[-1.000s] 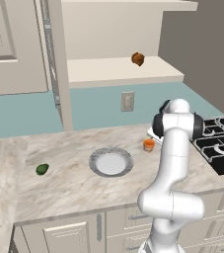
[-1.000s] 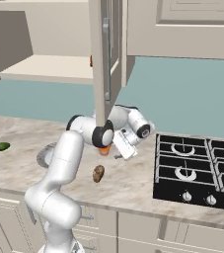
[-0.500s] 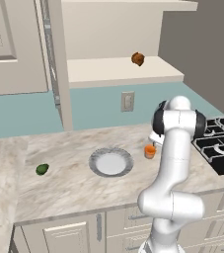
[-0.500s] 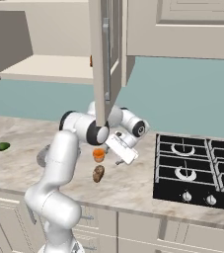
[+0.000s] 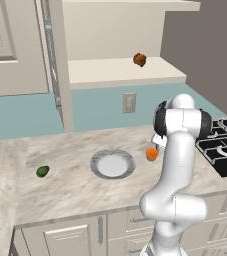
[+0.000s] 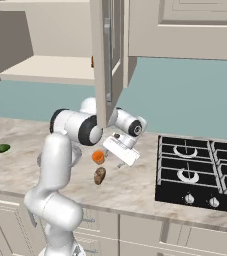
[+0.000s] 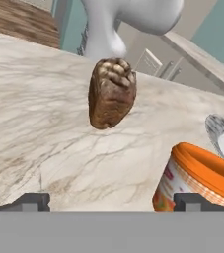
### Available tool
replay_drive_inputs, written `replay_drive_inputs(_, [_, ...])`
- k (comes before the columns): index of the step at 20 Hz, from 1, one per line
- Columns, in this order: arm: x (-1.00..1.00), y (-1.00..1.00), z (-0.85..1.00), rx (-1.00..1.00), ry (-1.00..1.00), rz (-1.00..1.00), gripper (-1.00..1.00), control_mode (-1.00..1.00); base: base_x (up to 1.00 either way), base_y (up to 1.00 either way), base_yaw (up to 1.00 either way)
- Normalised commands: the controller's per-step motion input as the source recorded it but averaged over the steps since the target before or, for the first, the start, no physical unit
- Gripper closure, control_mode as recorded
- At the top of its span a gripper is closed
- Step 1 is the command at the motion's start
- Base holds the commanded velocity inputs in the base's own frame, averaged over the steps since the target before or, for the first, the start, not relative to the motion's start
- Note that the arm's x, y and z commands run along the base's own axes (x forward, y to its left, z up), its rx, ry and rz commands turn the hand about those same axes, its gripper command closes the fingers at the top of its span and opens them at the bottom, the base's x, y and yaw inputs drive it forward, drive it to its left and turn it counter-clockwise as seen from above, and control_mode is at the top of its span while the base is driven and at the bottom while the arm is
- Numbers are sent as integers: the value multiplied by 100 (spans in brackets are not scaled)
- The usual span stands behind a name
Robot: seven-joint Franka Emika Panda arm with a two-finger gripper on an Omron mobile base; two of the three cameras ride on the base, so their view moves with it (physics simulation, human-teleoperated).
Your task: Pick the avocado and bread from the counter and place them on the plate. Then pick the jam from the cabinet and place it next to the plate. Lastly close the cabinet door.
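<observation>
The pincer point(image 7: 111, 201) stood released, its dark fingertips point(image 7: 32, 201) spread wide and clasping nothing; one tip showed just in front of the jam point(image 7: 202, 180), which leaned over on the marble surface point(image 7: 44, 128); in the left base view the jam point(image 5: 152, 154) sat on the surface point(image 5: 75, 185) just beside the plate point(image 5: 112, 164), on its right side, apart from the rim; the plate, grey-rimmed with a white centre, lay near the middle of the surface; the avocado point(image 5: 43, 171) lay on the surface well to the left of the plate; the bread point(image 6: 100, 175) rested on the surface point(image 6: 135, 187) close to the jam point(image 6: 98, 157), nearer the front edge; in the hand view the bread point(image 7: 111, 92) lay beyond the jam; the cabinet point(image 5: 120, 70) stood open, its door point(image 6: 106, 60) swung out edge-on above the arm; a dark brown-orange lump point(image 5: 140, 59) sat on the cabinet shelf; a black stove point(image 6: 200, 172) lay to the right of the surface.
</observation>
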Motion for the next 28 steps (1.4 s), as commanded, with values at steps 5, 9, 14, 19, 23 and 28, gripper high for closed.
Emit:
replay_drive_inputs(5, [13, 0, 0, 0, -19, 5, -100, -100, 0, 0, 0])
replay_drive_inputs(9, [13, 0, 0, 0, -20, 6, -100, -100, 0, 0, 0])
replay_drive_inputs(14, [11, 0, 0, -4, -21, 7, -100, -100, 0, 0, 0])
replay_drive_inputs(19, [12, 0, 0, -10, -23, 7, -100, -100, 0, 0, 0])
replay_drive_inputs(23, [10, 0, 4, -8, -21, 6, -100, -100, 0, 0, 0])
replay_drive_inputs(28, [0, 0, 16, -8, -22, 7, -100, -100, 0, 0, 0])
